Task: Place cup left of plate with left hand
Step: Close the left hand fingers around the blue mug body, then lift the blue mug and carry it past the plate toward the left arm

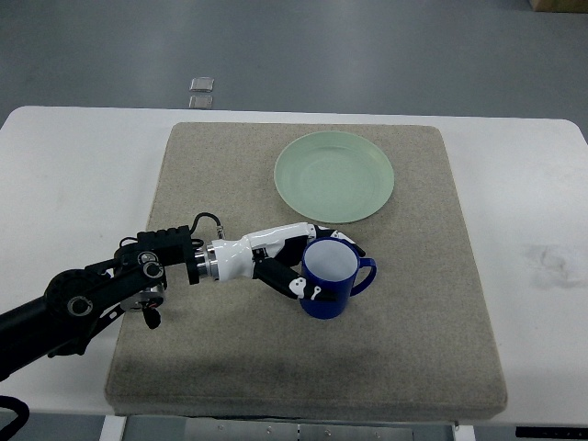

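No writing can be read on the blue cup (329, 278) or the pale green plate (334, 175); the cup stands upright on the grey mat (230, 358) covering the white worktop (73, 175), just below the plate; the left robot hand (299, 266) wraps its fingers (296, 286) around the cup's left side.

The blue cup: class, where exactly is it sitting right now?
In the top view the blue cup stands upright on the grey mat, just below the green plate, with the left hand wrapped around it.
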Robot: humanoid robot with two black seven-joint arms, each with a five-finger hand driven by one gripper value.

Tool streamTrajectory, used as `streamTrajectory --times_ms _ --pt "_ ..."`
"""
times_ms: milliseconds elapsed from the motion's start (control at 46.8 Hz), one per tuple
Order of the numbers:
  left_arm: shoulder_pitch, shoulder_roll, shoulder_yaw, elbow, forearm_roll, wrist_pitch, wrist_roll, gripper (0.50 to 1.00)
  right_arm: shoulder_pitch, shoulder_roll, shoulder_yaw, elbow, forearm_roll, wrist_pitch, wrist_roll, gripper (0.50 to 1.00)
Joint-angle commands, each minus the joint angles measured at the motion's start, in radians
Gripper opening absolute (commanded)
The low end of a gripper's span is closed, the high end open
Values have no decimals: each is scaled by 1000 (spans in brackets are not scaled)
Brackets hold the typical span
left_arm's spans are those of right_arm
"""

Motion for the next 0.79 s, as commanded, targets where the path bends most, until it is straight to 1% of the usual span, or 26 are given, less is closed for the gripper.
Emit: streamTrajectory --times_ms 0,107,342,513,598,619,662,769 --pt "0 -1 0 -2 0 2 -2 559 0 0 0 0 0 0 0 932" --pt "0 0 0 -8 -1 5 -2 555 0 0 0 0 0 0 0 932" --pt "-9 7 -5 -8 -3 43 -41 553 0 0 0 0 0 0 0 932" --pt "-18 28 -32 -8 -6 59 -49 553 0 0 0 0 0 0 0 932" --pt "-23 48 -61 -7 -6 65 -64 551 0 0 0 0 0 0 0 932" --pt "-25 54 -66 -5 -7 66 -67 546 0 0 0 0 0 0 0 932" --pt "-28 71 -78 -5 -13 71 -72 516 0 0 0 0 0 0 0 932" --pt "-34 105 -100 -2 -18 104 -89 500 0 0 0 0 0 0 0 932"
